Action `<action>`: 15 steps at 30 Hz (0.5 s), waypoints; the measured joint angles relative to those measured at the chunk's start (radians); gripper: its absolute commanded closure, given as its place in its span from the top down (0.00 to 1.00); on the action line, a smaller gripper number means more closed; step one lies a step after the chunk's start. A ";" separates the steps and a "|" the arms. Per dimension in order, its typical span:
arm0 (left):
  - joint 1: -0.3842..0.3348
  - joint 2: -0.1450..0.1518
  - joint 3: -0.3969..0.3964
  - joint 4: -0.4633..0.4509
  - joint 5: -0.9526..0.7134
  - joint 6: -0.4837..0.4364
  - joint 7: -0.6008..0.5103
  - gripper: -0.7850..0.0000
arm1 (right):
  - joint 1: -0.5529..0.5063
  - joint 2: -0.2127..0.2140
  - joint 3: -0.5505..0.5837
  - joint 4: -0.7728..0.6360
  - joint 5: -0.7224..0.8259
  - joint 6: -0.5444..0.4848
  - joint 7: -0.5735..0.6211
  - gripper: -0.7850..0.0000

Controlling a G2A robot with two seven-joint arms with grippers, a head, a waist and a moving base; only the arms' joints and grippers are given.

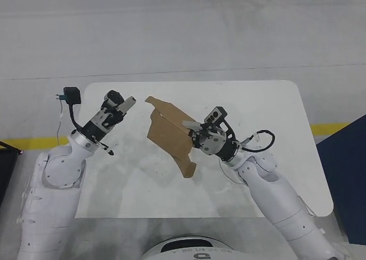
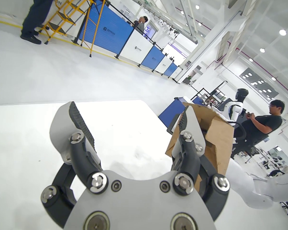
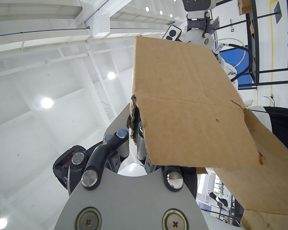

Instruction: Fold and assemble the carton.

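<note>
- Your right gripper (image 1: pixel 190 127) is closed on one edge of the brown carton (image 1: pixel 168 133) and holds it tilted over the middle of the white table (image 1: pixel 261 110).
- The carton is only partly folded. Its flaps hang loose, and the cardboard is frayed at the gripped edge.
- Your left gripper (image 1: pixel 129 103) sits near the carton without touching it, its jaws spread wide and holding nothing.

One carton (image 1: pixel 169 133), two grippers, the left gripper (image 1: pixel 129 103) and the right gripper (image 1: pixel 191 128), one table (image 1: pixel 267 110).
</note>
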 measured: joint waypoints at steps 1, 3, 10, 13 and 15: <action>-0.012 0.001 -0.005 -0.008 0.006 0.005 0.000 1.00 | -0.003 0.000 -0.002 -0.006 -0.010 0.004 -0.008 0.00; -0.034 0.002 -0.001 -0.021 0.023 0.009 -0.011 1.00 | -0.010 0.001 -0.002 -0.015 -0.021 0.009 -0.010 0.00; -0.118 0.006 0.093 -0.035 0.105 -0.041 -0.121 1.00 | -0.039 0.005 0.010 -0.036 -0.042 -0.001 -0.010 0.00; -0.125 0.008 0.123 -0.026 0.152 -0.060 -0.148 1.00 | -0.055 0.008 0.021 -0.051 -0.049 -0.008 -0.013 0.00; -0.123 0.009 0.130 -0.021 0.156 -0.068 -0.154 1.00 | -0.066 0.010 0.029 -0.061 -0.052 -0.008 -0.014 0.00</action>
